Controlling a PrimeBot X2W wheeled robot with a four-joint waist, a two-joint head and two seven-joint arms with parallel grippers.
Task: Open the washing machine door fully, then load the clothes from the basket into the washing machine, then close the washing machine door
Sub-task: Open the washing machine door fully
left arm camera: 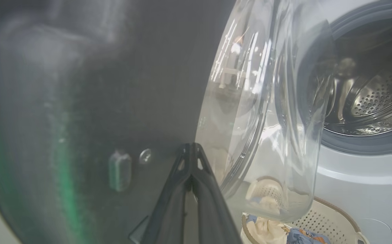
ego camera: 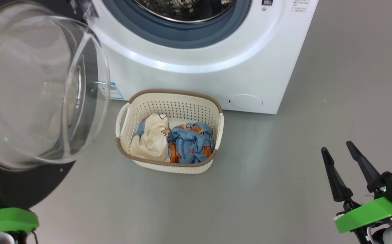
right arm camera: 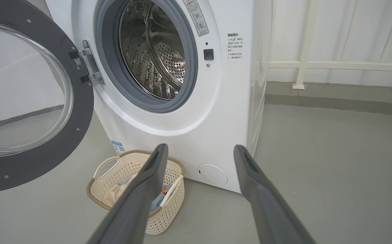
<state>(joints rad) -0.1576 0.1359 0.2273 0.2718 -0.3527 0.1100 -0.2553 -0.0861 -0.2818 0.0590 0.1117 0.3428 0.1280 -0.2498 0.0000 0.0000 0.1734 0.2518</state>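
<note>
1. Holding the left gripper (left arm camera: 190, 147) pinched fully shut on nothing, tips lying at the dark inner face of the washing machine door (right arm camera: 82, 115); touching it or just short of it, impossible to tell from the left wrist view.
2. Holding the right gripper (ego camera: 336, 146) spread wide and empty, hanging over bare floor (ego camera: 267, 169) well to the right of the basket (ego camera: 175, 92).
3. Risking a swing-back of the door, standing wide on its hinge (right arm camera: 87, 66) at the machine's left but possibly short of its stop, and so drifting over the basket once left unsupported.
4. Risking a knock against the glass dome (ego camera: 29, 84), bulging out close to the basket's left handle and crowding any reach from that side.
5. Risking a double lift or a drop of the clothes (ego camera: 182, 149), or dragging and tipping the light basket through a snagged pull.
6. Risking trapped cloth at closing, through fabric trailing over the blue-grey gasket (ego camera: 182, 37) rather than lying inside the steel drum (right arm camera: 155, 51).
7. Showing as a cream-white garment (ego camera: 150, 140) and a blue orange-printed garment (ego camera: 192, 135), crumpled, soft, touching side by side and perhaps tangled.
8. Lying low in the basket, below its brown rim, on the floor just in front of the washing machine (ego camera: 216, 78), under the open mouth.
</note>
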